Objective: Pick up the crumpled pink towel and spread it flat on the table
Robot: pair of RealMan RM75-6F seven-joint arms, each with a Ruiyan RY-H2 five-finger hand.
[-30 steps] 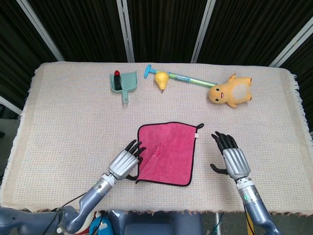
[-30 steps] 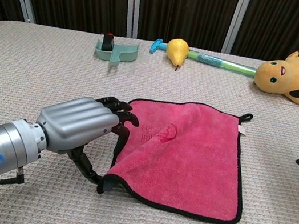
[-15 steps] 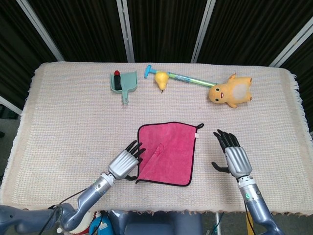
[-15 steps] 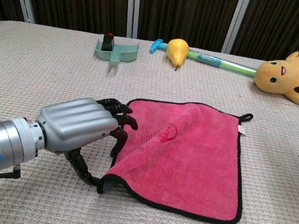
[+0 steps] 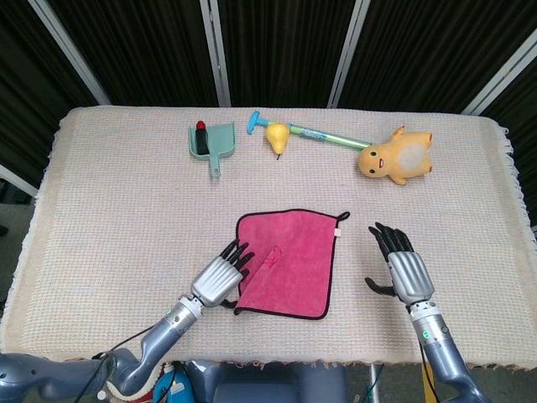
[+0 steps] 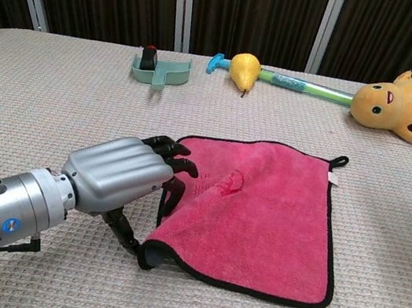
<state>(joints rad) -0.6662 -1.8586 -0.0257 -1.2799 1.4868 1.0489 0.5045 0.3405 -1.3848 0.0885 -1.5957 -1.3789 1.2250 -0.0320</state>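
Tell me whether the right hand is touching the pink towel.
Apart. The head view shows bare tablecloth between the right hand and the pink towel.

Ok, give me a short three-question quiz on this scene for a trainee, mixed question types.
1. True or false: the pink towel lies spread on the table with a small wrinkle near its middle.
2. Multiple choice: the right robot hand is A) gripping the towel, B) open and apart from the towel, C) holding the pear.
3. Fill in: the left robot hand touches the towel at its ____ edge.

Key: 1 true; 2 B; 3 left.
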